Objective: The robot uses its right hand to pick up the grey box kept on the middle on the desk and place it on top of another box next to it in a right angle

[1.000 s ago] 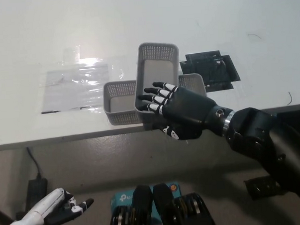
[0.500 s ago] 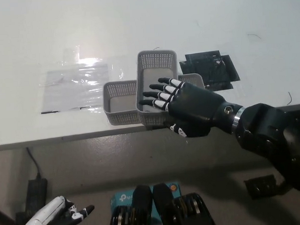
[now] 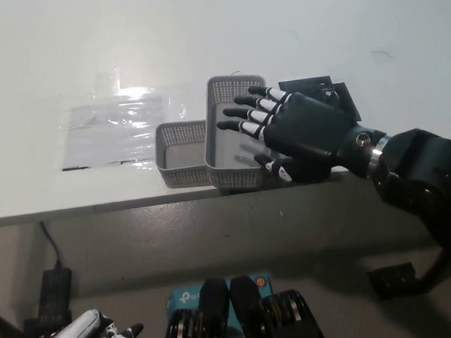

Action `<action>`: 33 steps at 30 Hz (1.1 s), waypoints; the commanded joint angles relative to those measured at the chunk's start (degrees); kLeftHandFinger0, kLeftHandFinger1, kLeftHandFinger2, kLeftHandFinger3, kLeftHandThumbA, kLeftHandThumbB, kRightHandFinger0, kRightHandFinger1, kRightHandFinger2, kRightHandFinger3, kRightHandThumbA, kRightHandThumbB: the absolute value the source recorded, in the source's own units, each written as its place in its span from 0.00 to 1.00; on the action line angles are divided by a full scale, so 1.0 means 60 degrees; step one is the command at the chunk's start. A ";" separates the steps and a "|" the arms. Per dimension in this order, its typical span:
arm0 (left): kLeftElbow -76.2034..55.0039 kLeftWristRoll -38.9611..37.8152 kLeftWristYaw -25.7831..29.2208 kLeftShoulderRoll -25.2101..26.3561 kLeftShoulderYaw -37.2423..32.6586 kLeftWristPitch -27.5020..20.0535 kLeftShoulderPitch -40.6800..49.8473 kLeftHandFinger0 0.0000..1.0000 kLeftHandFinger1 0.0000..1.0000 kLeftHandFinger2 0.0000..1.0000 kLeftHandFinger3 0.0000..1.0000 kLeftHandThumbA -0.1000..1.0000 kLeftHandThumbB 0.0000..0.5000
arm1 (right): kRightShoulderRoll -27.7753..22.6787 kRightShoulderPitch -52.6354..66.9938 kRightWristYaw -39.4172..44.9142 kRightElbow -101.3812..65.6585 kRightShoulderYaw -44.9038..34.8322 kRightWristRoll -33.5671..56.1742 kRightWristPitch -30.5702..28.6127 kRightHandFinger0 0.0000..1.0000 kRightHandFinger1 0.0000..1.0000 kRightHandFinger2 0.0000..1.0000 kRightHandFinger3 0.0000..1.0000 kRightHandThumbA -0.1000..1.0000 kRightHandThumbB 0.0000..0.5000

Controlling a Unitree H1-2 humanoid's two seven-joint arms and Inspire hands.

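Observation:
A grey perforated box (image 3: 228, 150) lies crosswise on top of a second grey box (image 3: 178, 154) at the near edge of the white desk (image 3: 205, 43). Its long side runs away from me, at a right angle to the lower box. My black right hand (image 3: 299, 132) hovers over the right part of the top box, open, fingers spread and pointing left, holding nothing. It hides the right end of the lower box. My white left hand (image 3: 90, 336) rests low at the bottom left, below the desk, partly cut off by the frame edge.
A black flat object (image 3: 316, 90) lies on the desk behind my right hand. A clear plastic sheet (image 3: 111, 129) lies left of the boxes. Below the desk edge are a dark adapter with cable (image 3: 55, 285) and a blue carton (image 3: 182, 298).
My right hand has risen and moved up and to the right, away from the front of the top box, fingers spread. My left hand has sunk lower toward the bottom edge.

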 commanded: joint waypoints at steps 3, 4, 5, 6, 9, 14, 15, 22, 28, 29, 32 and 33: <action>-0.0326 -0.0070 0.0022 0.0106 0.0137 -0.0100 -0.0017 0.03 0.03 0.06 0.19 0.78 0.28 | -0.0495 -0.0151 0.0884 -0.1325 -0.0753 0.1020 0.0724 1.00 1.00 1.00 1.00 0.41 0.85; -0.0303 -0.0046 0.0067 0.0104 0.0149 -0.0138 -0.0021 0.05 0.01 0.04 0.18 0.77 0.28 | -0.0569 -0.0064 0.1116 -0.1705 -0.0937 0.1170 0.1056 1.00 1.00 1.00 1.00 0.44 0.80; -0.0301 -0.0043 0.0073 0.0102 0.0150 -0.0143 -0.0020 0.05 0.01 0.04 0.18 0.77 0.29 | -0.0568 -0.0046 0.1181 -0.1768 -0.0978 0.1191 0.1106 1.00 1.00 1.00 1.00 0.44 0.80; -0.0210 -0.0108 0.0145 0.0091 0.0192 -0.0352 0.0094 0.04 0.00 0.00 0.13 0.78 0.31 | -0.0652 0.0256 0.1324 -0.2584 -0.1512 0.1652 0.1753 1.00 1.00 1.00 1.00 0.42 0.72; -0.0356 -0.0096 0.0071 0.0090 0.0195 -0.0114 0.0174 0.07 0.01 0.02 0.14 0.76 0.28 | -0.0735 0.0583 0.1593 -0.3476 -0.2117 0.1970 0.2444 1.00 1.00 1.00 1.00 0.46 0.56; -0.0344 0.0034 0.0185 0.0088 0.0166 -0.0324 0.0212 0.03 0.00 0.02 0.15 0.78 0.28 | -0.0444 0.2749 -0.0067 -0.4649 -0.4065 0.2397 0.2365 0.81 0.99 1.00 1.00 0.42 0.34; -0.0358 -0.0020 0.0148 0.0085 0.0181 -0.0309 0.0214 0.02 0.00 0.02 0.16 0.76 0.26 | -0.0354 0.3134 -0.0276 -0.4719 -0.4341 0.2451 0.2340 0.73 0.91 1.00 1.00 0.37 0.33; -0.0321 0.0063 0.0225 0.0048 0.0159 -0.0376 0.0179 0.01 0.00 0.01 0.14 0.75 0.24 | 0.1500 0.5644 -0.2597 -0.3301 -0.6175 0.3345 0.1773 0.21 0.37 0.60 0.97 0.21 0.30; -0.0316 0.0059 0.0234 0.0029 0.0207 -0.0303 0.0205 0.03 0.01 0.04 0.17 0.76 0.27 | 0.2404 0.6409 -0.3958 -0.1209 -0.6860 0.3635 0.0831 0.23 0.31 0.50 0.86 0.18 0.27; -0.0370 0.0146 0.0205 0.0066 0.0154 -0.0269 0.0195 0.02 0.02 0.04 0.17 0.77 0.25 | 0.2859 0.6485 -0.4324 -0.0463 -0.7197 0.4152 0.0727 0.24 0.31 0.47 0.84 0.17 0.32; -0.0323 0.0040 0.0172 0.0066 0.0185 -0.0391 0.0142 0.00 0.00 0.02 0.14 0.76 0.22 | 0.3604 0.6509 -0.4373 0.0064 -0.7730 0.5154 0.1091 0.19 0.28 0.41 0.78 0.12 0.31; -0.0353 0.0062 0.0151 0.0069 0.0178 -0.0291 0.0150 0.00 0.00 0.02 0.16 0.77 0.25 | 0.3849 0.6544 -0.4579 0.0482 -0.7901 0.5288 0.0934 0.12 0.22 0.35 0.76 0.18 0.29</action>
